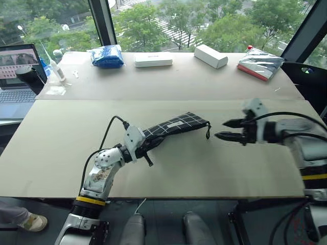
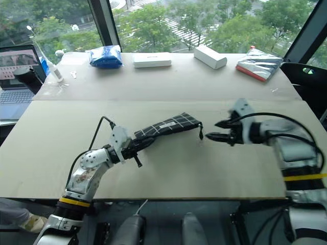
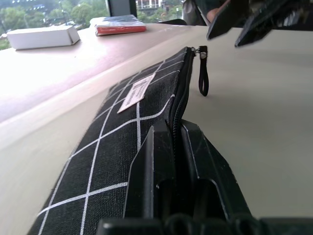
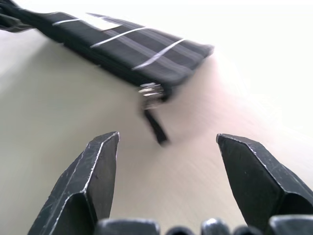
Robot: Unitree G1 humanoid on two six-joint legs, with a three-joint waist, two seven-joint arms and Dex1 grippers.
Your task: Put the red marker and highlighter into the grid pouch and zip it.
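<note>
The grid pouch (image 1: 176,125) is held up over the middle of the table, black with thin white lines and a small white label (image 3: 137,92). My left gripper (image 1: 149,145) is shut on the pouch's near end, its fingers (image 3: 151,166) clamped along the zip edge. The zip slider and black cord (image 1: 208,131) sit at the pouch's far end. My right gripper (image 1: 223,129) hovers just to the right of that cord, open and holding nothing, with the cord (image 4: 156,128) ahead of its fingers. The red marker and the highlighter are out of view.
Along the back of the table (image 1: 168,173) stand a blue bundle (image 1: 107,56), two white boxes (image 1: 153,60) (image 1: 210,55) and a silver and red packet (image 1: 259,65). A laptop (image 1: 18,76) and a small bottle (image 1: 55,69) are at the far left.
</note>
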